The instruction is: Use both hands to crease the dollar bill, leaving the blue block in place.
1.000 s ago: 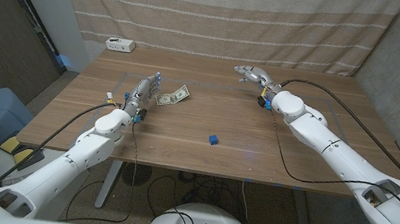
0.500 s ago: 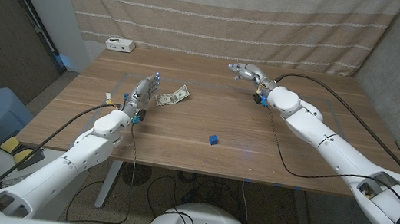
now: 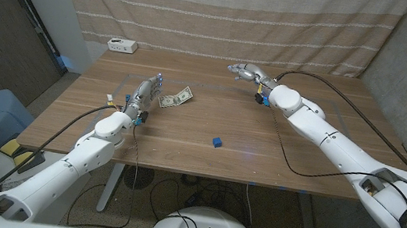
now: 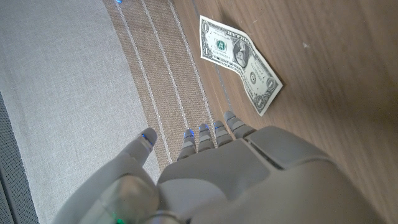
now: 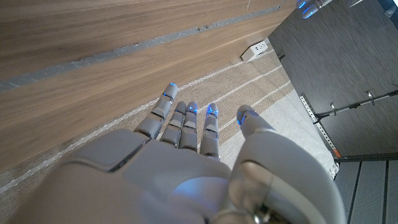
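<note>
Your left hand (image 3: 146,91) stands at about 9 o'clock on the worktop (image 3: 210,123), fingers (image 4: 205,138) spread a little and extended, holding nothing. The bill (image 3: 176,98) lies flat on the wood just beside that hand, at its 3 o'clock, apart from the fingertips; in the left wrist view you see it face up beyond the fingers, one corner slightly lifted. The block (image 3: 217,142), small and blue, sits near the worktop's middle, at roughly 5 o'clock from the bill and well apart from it.

Your right hand (image 3: 247,72) is at about 1 o'clock on the worktop, near the far edge, fingers (image 5: 185,124) stretched out side by side with the thumb set off, holding nothing. It is raised clear of the wood. It is well apart from both bill and block.

A white power strip (image 3: 123,44) rests at the far corner, about 11 o'clock. A striped curtain (image 3: 224,14) hangs behind the worktop.
</note>
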Robot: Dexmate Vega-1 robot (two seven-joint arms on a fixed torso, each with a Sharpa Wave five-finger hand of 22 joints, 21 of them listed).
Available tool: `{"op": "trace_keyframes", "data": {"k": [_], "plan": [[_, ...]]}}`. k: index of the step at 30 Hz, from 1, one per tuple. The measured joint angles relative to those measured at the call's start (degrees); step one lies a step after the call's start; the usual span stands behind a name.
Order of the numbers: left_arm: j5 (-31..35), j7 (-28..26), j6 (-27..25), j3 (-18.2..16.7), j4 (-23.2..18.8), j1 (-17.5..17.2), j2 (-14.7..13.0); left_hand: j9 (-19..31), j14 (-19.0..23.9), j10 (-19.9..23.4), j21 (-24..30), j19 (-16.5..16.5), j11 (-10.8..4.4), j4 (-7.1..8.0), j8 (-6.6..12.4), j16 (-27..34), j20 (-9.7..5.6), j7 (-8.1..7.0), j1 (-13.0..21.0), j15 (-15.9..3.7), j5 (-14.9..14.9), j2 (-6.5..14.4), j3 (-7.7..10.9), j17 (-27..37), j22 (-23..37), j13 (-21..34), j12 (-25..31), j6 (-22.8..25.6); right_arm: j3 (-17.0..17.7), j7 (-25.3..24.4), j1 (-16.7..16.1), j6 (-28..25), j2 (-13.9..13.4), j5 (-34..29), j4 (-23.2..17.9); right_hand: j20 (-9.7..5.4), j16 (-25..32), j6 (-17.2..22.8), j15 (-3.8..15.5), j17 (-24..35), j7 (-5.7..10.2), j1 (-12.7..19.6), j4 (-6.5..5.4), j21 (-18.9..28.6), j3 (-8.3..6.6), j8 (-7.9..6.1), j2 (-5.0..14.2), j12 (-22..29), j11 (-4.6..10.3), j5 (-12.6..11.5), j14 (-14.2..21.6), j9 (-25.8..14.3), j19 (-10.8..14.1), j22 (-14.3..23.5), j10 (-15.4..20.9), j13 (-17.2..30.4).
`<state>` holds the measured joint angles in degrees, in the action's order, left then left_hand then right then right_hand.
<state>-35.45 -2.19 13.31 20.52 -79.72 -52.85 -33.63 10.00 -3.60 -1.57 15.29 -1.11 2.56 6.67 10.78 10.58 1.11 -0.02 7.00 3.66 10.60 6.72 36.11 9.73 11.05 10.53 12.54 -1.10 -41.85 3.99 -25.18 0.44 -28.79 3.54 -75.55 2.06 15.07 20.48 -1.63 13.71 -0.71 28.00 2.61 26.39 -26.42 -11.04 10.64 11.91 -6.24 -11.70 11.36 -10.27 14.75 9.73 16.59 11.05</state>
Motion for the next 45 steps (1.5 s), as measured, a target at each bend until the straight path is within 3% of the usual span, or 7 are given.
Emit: {"op": "trace_keyframes", "data": {"k": [21, 45], "plan": [[0.0, -0.2, -0.9, -0.1, 0.0, 0.4, -0.2, 0.0, 0.0, 0.0, 0.0, 0.0, 0.0, -0.22, 0.0, 0.0, 0.0, 0.0, 0.0, 0.0, 0.0, 0.0, -0.22, 0.0, 0.0, 0.3, 0.0, 0.0, -3.0, 2.2, 3.9, 1.6, 2.4, -3.6, 4.7, -0.01, 0.4, 0.6, 0.31, 0.0, 0.0, 0.3, -0.24, -0.6, -0.23, 0.0, 0.31, 0.0, 0.29, 0.0, 0.3, 0.0, 0.6, 0.0, 0.3, 0.0], [0.1, -0.3, -1.7, -0.1, -1.0, 0.0, -0.9, 0.0, 0.3, 0.2, 0.0, 0.0, -0.22, -0.22, 0.0, 0.0, 0.0, 0.31, 0.0, -0.3, 0.0, 0.0, -0.22, 0.0, 0.0, 0.3, 0.0, 0.3, -6.0, 3.2, 6.1, 1.8, 3.3, -8.8, 4.7, -0.01, 0.4, 1.3, 0.62, 0.0, 0.09, 0.3, 0.0, -1.0, -0.47, 0.0, 0.31, 0.0, 0.41, 0.0, 0.6, 0.0, 0.6, 0.0, 0.8, 0.0]]}}
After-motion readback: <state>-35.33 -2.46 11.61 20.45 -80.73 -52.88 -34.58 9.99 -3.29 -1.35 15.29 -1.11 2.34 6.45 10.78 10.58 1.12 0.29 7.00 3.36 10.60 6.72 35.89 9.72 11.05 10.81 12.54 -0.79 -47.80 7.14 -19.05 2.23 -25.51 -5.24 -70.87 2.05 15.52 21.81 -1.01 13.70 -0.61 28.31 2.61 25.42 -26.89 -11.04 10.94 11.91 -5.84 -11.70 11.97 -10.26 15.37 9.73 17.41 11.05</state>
